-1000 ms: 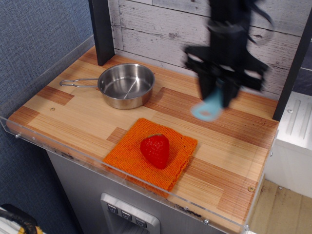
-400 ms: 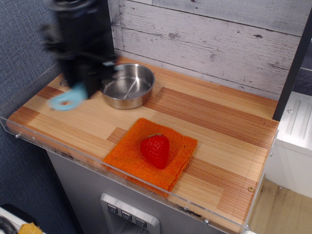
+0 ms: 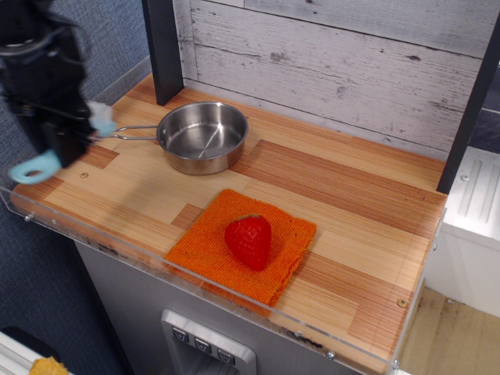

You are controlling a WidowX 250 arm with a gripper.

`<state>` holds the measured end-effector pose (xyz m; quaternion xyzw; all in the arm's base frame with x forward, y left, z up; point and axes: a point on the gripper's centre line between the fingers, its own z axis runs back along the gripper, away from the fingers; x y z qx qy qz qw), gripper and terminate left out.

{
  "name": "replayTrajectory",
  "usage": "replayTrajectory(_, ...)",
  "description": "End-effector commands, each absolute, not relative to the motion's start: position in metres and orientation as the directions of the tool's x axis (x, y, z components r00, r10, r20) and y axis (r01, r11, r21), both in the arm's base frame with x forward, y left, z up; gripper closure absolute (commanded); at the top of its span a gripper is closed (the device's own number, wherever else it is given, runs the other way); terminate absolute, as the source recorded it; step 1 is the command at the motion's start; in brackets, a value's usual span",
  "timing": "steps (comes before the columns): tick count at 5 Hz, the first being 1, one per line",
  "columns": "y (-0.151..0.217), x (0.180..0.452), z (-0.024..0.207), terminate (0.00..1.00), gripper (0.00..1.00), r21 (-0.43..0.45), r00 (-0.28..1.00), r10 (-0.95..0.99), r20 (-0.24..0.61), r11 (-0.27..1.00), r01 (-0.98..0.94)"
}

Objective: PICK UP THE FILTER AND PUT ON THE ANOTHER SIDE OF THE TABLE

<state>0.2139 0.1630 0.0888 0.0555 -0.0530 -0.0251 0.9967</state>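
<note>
Single view from above and in front: a black robot claw (image 3: 58,144) hovers left of the round steel pan (image 3: 202,137), gripping the small light-blue plastic filter (image 3: 37,166) (rounded handle end hanging down) above the striped wooden surface (image 3: 351,203). Best to lower gently before releasing, clear of the acrylic rim.

Bright, even light; one blurred corner.
We saw soft shadows under the pan (image 3: 202,137), while the gripper (image 3: 55,148) at left was motion-smeared.
</note>
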Motion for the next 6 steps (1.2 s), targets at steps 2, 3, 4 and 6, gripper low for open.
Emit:
replayTrajectory(2,0.189,0.234,0.066,0.0,1.0,0.097,0.992,0.062,0.114,0.993,-0.073)
replayTrajectory(3,0.173,0.243,0.064,0.0,1.0,0.109,0.994,0.038,0.103,0.993,-0.049)
replayTrajectory(4,0.15,0.256,0.057,0.0,1.0,0.113,0.996,0.012,0.09,0.993,-0.023)
replayTrajectory(6,0.116,0.273,0.031,0.0,1.0,0.104,0.999,-0.048,0.023,0.994,0.046)
